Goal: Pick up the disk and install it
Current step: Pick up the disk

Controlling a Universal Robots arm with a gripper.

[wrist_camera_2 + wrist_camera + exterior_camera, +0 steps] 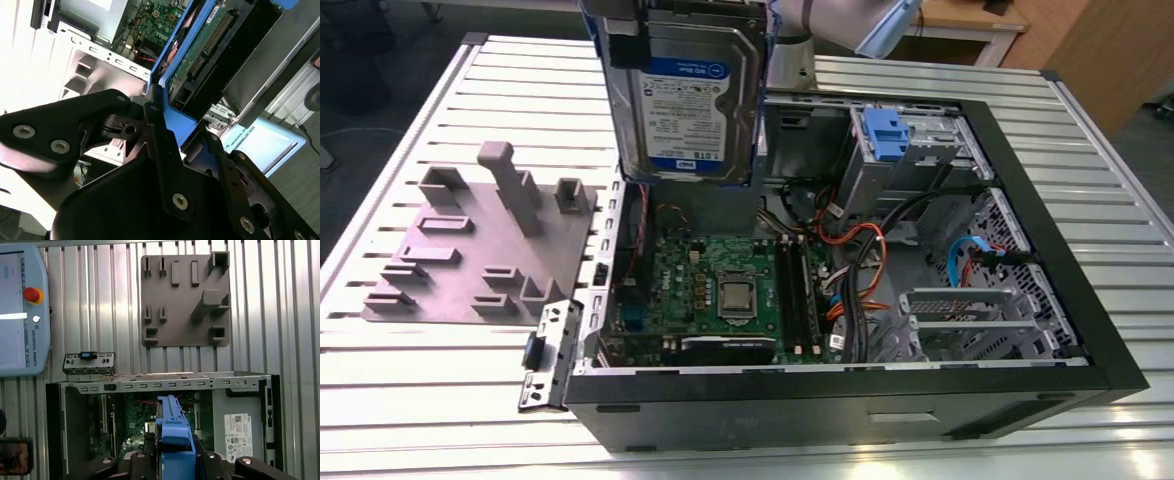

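Note:
The disk (683, 92), a silver-grey hard drive with a white-and-blue label, hangs upright above the back of the open computer case (854, 405). Its label faces the exterior view. My gripper (173, 452) is shut on the disk's blue bracket (173, 432), which stands edge-on between the black fingers (161, 145). In the second wrist view the disk's green circuit board and connector (207, 42) show beyond the fingers. The drive sits well above the motherboard (720, 290), to the exterior view's left of the drive cage with its blue latch (886, 134).
A grey fixture plate (480, 240) with upright pegs lies on the slatted table to the exterior view's left of the case. Orange and blue cables (867, 245) cross the case interior. A teach pendant (22, 310) rests on the table, and a grey box with a white sticker (237, 427) sits inside the case.

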